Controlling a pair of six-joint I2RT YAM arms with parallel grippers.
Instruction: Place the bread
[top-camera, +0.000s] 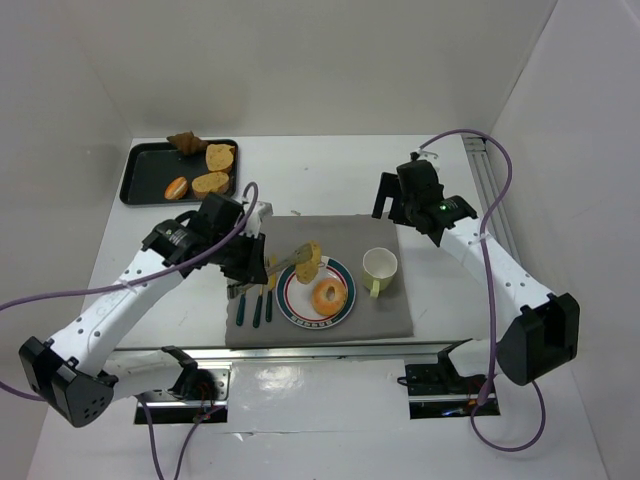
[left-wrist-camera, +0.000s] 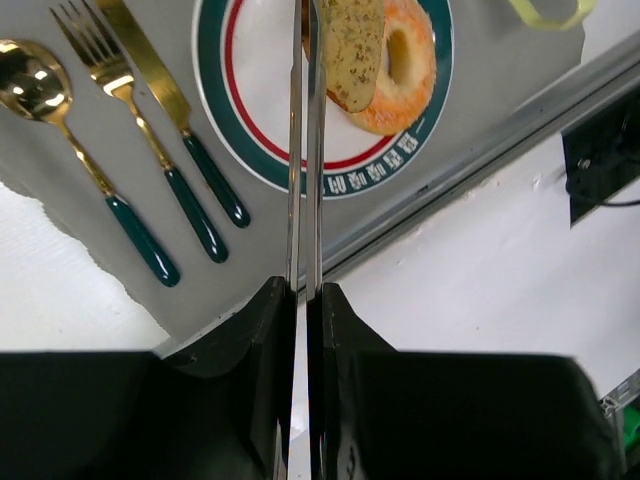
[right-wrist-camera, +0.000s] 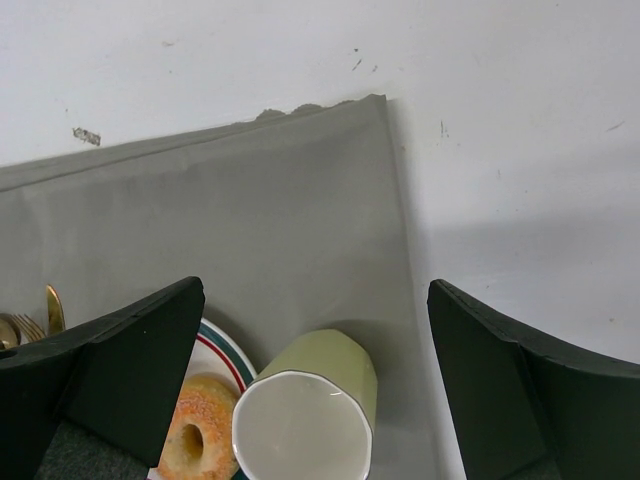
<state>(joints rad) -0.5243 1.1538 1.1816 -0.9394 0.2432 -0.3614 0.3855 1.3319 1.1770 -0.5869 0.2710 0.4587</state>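
Observation:
My left gripper is shut on metal tongs, seen in the left wrist view with the blades running out between the fingers. The tongs pinch a seeded bread slice held over the striped plate. In the left wrist view the slice overlaps a sugared bagel lying on the plate. My right gripper is open and empty above the mat's back right, behind the cup.
A grey mat carries the plate, a pale green cup and a gold spoon, fork and knife. A black tray with several more breads sits at the back left. White walls enclose the table.

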